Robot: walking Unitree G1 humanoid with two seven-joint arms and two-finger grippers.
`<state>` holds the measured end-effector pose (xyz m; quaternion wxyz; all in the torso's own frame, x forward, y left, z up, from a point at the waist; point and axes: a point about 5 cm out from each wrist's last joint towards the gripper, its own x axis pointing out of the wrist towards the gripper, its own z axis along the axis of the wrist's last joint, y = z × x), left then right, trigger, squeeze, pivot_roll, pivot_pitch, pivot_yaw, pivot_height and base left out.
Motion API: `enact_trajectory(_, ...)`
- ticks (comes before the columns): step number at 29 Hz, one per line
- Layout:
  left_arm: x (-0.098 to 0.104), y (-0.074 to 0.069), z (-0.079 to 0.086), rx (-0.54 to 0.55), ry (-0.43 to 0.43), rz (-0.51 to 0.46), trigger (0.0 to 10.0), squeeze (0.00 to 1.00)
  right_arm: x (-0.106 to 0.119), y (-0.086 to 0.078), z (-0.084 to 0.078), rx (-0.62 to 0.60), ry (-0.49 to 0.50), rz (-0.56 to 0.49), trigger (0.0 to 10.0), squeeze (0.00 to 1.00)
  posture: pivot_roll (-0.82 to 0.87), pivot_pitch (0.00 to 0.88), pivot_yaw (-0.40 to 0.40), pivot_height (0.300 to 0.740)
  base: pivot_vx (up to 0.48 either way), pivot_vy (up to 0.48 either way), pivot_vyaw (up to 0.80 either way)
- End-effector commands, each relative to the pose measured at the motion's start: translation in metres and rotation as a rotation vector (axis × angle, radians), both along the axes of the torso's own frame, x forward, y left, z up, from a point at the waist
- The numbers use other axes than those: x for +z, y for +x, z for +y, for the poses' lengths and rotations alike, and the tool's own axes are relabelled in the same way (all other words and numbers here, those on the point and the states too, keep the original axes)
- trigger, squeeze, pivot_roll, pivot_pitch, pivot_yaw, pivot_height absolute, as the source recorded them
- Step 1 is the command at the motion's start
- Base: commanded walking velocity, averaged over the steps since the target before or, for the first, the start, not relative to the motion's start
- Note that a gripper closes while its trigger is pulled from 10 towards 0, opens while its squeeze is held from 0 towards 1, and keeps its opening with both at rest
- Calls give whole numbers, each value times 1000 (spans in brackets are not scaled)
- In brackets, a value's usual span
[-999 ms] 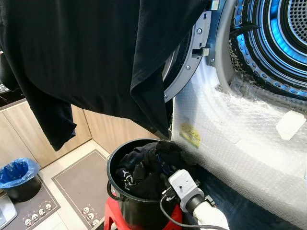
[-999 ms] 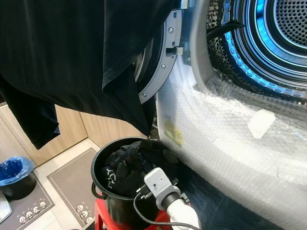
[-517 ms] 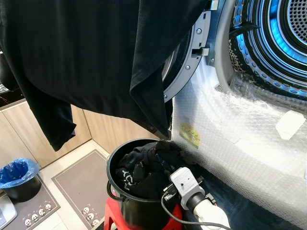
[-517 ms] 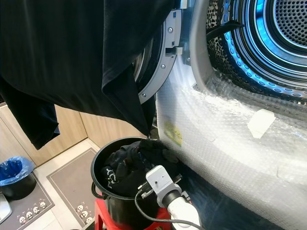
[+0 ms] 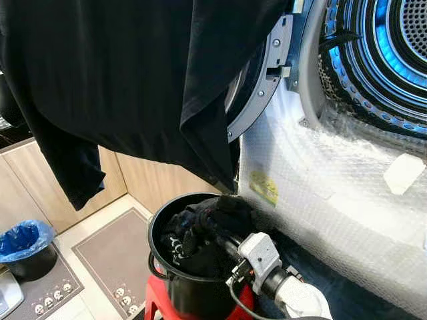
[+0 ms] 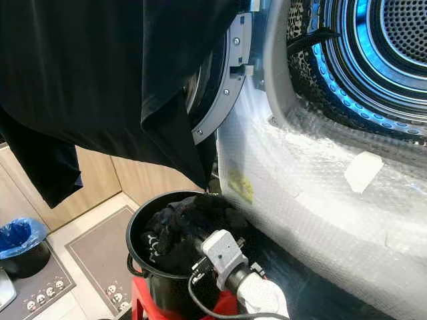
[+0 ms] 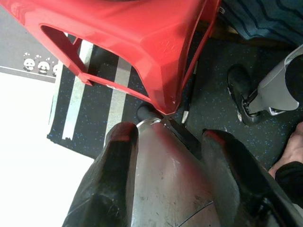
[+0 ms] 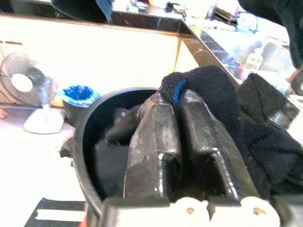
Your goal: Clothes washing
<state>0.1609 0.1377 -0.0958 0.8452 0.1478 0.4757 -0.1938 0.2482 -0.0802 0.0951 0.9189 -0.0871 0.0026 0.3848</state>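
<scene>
A black bucket (image 5: 155,263) full of dark clothes (image 5: 179,243) stands on a red stool (image 5: 155,305) beside the washing machine. My right gripper (image 8: 177,97) reaches into the bucket from the right and is shut on a black knitted garment (image 8: 213,87), bunched up over the fingertips near the bucket's right rim. A large black shirt (image 5: 133,73) hangs down from the top of the view in front of the open round door (image 5: 263,83). The drum (image 5: 393,47) glows blue at the upper right. My left gripper (image 7: 170,137) hangs low by the stool (image 7: 142,38), fingers apart.
Bubble wrap (image 5: 333,180) covers the machine's front below the drum. A small bin with a blue liner (image 5: 23,240) stands on the floor at the left, next to a grey panda mat (image 5: 107,257). Wooden cabinets (image 5: 27,187) line the left side. A black caster wheel rests near the stool.
My right wrist has turned and shifted slightly, and the black garment at its fingertips has bulged up a little at the bucket's right rim. The hanging shirt is unchanged.
</scene>
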Motion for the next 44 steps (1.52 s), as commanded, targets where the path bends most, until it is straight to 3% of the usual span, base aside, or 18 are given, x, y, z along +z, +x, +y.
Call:
enact_trajectory(1, -6, -13, 4, 0, 20, 63, 10000, 0, 12, -3, 1, 66, 69, 0, 0, 0, -109, 0, 29, 740, 0, 0, 0)
enact_trajectory(2, -6, -13, 4, 0, 21, 63, 10000, 0, 16, -6, 0, 92, 95, 6, 4588, 0, -110, 0, 31, 740, 0, 0, 0)
enact_trajectory(3, -6, -13, 4, 1, 21, 63, 10000, 0, 18, -7, 0, 108, 111, 9, 4588, 0, -112, 0, 32, 740, 0, 0, 0)
enact_trajectory(4, -6, -13, 4, 0, 22, 62, 10000, 0, 20, -8, 0, 118, 128, 12, 8353, 0, -113, 0, 32, 740, 0, 0, 0)
enact_trajectory(5, -6, -13, 4, 0, 22, 62, 10000, 0, 20, -8, 0, 118, 128, 12, 8353, 0, -113, 0, 32, 740, 0, 0, 0)
enact_trajectory(6, -6, -12, 4, -3, 22, 61, 10000, 0, 22, -9, 0, 138, 139, 15, 10000, 0, -113, 0, 33, 740, 0, 0, 0)
enact_trajectory(12, -5, -12, 4, -1, 20, 62, 10000, 0, 28, -6, 2, 120, 195, 14, 10000, 0, -119, 0, 33, 740, 0, 0, 0)
enact_trajectory(17, -5, -11, 4, -1, 18, 62, 10000, 0, 48, -3, -3, 107, 340, 11, 10000, 0, -122, 0, 36, 740, 0, 0, 0)
enact_trajectory(19, -5, -11, 4, -1, 17, 62, 10000, 0, 59, -3, -9, 156, 404, 11, 10000, 0, -126, 0, 38, 740, 0, 0, 0)
enact_trajectory(26, -5, -10, 4, -9, 20, 60, 10000, 0, 70, -17, -22, 378, 433, 101, 10000, 0, -131, 0, 45, 740, 0, 0, 0)
enact_trajectory(30, -5, -10, 5, -13, 23, 60, 10000, 0, 85, -16, -40, 394, 511, 103, 10000, 0, -131, 0, 46, 740, 0, 0, 0)
enact_trajectory(32, -5, -11, 4, -13, 22, 62, 10000, 0, 95, -6, -56, 347, 555, 98, 10000, 0, -137, 0, 49, 740, 0, 0, 0)
enact_trajectory(33, -5, -11, 4, -13, 22, 62, 10000, 0, 95, -6, -56, 347, 555, 98, 10000, 0, -137, 0, 49, 740, 0, 0, 0)
enact_trajectory(40, -5, -12, 3, -16, 16, 67, 10000, 0, 124, 0, -96, 286, 601, -3, 10000, 0, -151, 0, 51, 740, 0, 0, 0)
enact_trajectory(44, -6, -14, 2, -36, 20, 72, 10000, 0, 142, 0, -117, 243, 682, -60, 10000, 0, -161, 0, 46, 740, 0, 0, 0)
